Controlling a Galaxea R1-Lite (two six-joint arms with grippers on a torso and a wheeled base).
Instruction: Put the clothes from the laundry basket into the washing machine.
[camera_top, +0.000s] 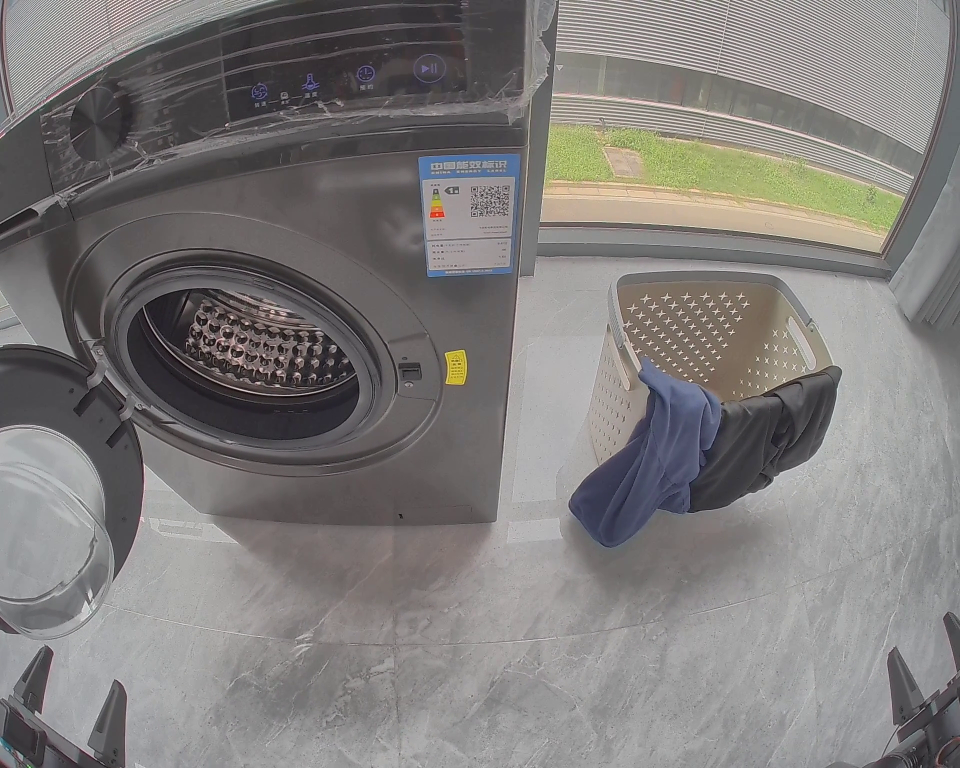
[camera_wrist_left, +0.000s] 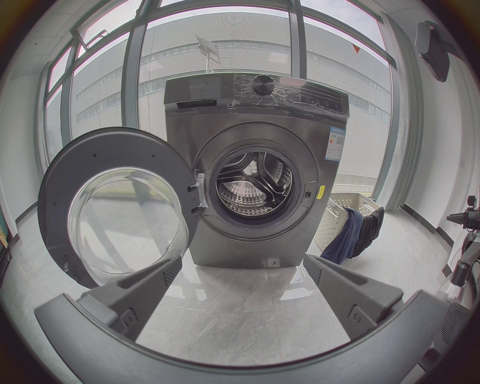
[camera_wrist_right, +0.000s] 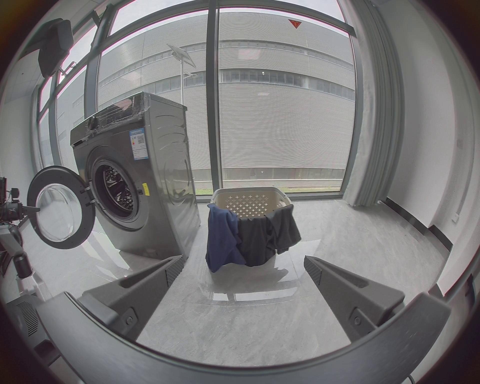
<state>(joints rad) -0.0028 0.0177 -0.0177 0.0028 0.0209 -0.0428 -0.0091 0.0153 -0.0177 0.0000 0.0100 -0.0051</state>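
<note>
A grey front-loading washing machine (camera_top: 300, 330) stands on the left, its round door (camera_top: 55, 500) swung wide and the steel drum (camera_top: 260, 350) exposed. To its right sits a cream laundry basket (camera_top: 715, 320). A blue garment (camera_top: 650, 460) and a black garment (camera_top: 765, 435) hang over the basket's front rim. My left gripper (camera_top: 72, 695) is low at the near left, open and holding nothing. My right gripper (camera_top: 930, 660) is low at the near right, also open and bare. From the wrists I see the machine (camera_wrist_left: 255, 175), the basket (camera_wrist_right: 250, 202) and both garments (camera_wrist_right: 252, 237).
The floor (camera_top: 480, 640) is glossy grey stone, with wide free room between me and the machine. Floor-to-ceiling windows (camera_top: 740, 110) run behind the basket, and a curtain (camera_top: 935, 260) hangs at the far right.
</note>
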